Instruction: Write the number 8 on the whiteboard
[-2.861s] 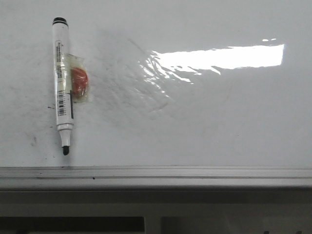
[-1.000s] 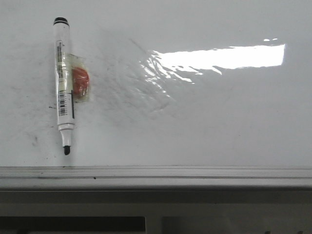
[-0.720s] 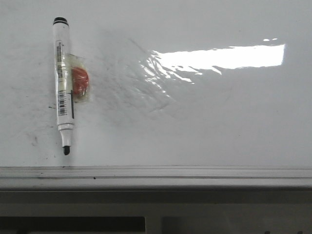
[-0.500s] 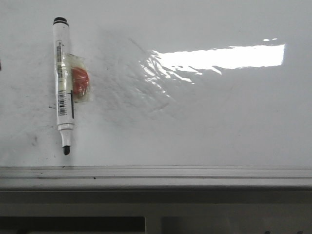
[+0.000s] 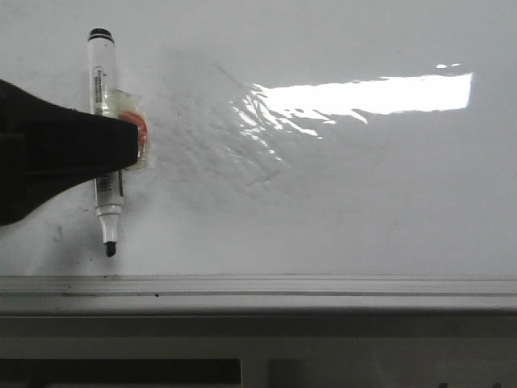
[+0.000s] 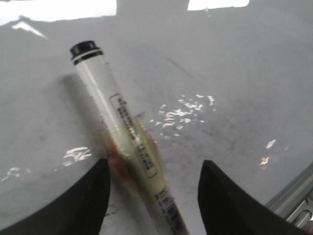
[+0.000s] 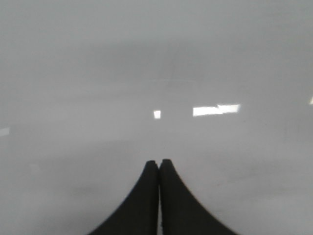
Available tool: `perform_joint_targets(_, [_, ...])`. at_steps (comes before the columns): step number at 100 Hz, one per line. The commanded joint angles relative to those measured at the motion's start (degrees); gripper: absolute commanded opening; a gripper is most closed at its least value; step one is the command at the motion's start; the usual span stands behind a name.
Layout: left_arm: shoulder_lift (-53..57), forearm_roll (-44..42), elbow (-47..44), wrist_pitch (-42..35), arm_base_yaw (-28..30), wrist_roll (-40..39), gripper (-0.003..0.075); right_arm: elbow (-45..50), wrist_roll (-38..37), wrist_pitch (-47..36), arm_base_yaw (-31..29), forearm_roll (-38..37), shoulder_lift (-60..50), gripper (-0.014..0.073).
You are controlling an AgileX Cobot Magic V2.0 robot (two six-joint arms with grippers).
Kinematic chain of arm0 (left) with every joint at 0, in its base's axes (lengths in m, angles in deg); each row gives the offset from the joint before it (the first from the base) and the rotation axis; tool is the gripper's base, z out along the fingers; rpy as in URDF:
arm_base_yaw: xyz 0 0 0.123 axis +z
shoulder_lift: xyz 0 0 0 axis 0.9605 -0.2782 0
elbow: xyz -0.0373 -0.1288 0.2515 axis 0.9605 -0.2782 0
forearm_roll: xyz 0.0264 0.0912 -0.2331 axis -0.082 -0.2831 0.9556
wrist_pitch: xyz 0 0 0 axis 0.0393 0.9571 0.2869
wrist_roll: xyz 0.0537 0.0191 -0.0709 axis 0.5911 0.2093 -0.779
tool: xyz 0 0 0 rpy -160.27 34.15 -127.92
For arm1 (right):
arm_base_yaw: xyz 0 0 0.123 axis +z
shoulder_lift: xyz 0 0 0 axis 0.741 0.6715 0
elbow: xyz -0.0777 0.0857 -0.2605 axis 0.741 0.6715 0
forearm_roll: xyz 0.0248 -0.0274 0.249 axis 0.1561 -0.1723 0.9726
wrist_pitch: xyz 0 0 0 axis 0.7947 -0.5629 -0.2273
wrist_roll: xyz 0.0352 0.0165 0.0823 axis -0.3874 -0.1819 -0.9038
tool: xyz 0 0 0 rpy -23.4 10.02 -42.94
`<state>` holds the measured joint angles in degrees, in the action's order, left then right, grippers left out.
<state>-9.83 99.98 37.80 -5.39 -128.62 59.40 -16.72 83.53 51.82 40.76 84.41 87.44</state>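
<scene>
One marker (image 5: 106,174), midsection perhaps claw-hidden (image 5: 121,145)

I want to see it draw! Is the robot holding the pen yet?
Not yet. The left end effector is open, its fingers either side of the marker but not gripping it. The right end effector is shut on nothing.

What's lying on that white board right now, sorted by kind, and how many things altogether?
Marker: 1
Orange blob wrapped in clear tape, stuck beside the marker: 1
Drawn figures on the whiteboard: 0, only faint grey smudges
Total: 2 things
</scene>
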Motion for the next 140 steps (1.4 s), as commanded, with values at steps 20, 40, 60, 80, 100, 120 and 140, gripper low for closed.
perform_joint_targets(20, [-0.2,2.5,1.7,-2.8,-0.5,-0.7,0.0343,-2.1,-0.1,-3.9,0.1,0.1,1.1,-0.0064])
perform_joint_targets(40, [-0.2,2.5,1.7,1.8,-0.5,-0.7,0.028,-2.1,-0.1,-4.4,2.4,0.1,1.1,-0.0064])
perform_joint_targets(60, [-1.0,2.6,1.7,1.9,-0.5,-0.7,0.028,-2.1,-0.1,-4.3,6.4,0.1,1.1,-0.0064])
perform_joint_targets(80, [-5.1,5.1,1.7,1.7,-0.5,-0.7,0.0233,-2.1,-0.1,-4.3,7.1,0.1,1.1,-0.0064])
perform_joint_targets(100, [-5.9,5.3,1.7,1.8,-0.5,-0.7,-0.002,-2.1,-0.1,-3.4,10.6,0.1,1.1,-0.0064])
perform_joint_targets(120, [-5.6,2.7,1.7,1.8,-0.5,-0.7,-0.002,-2.8,0.0,-2.9,22.1,0.1,4.0,-0.0063])
perform_joint_targets(140, [-3.3,-10.0,1.7,1.8,-0.5,-0.7,-0.002,-8.8,0.5,-2.1,34.1,3.1,11.9,0.0077])
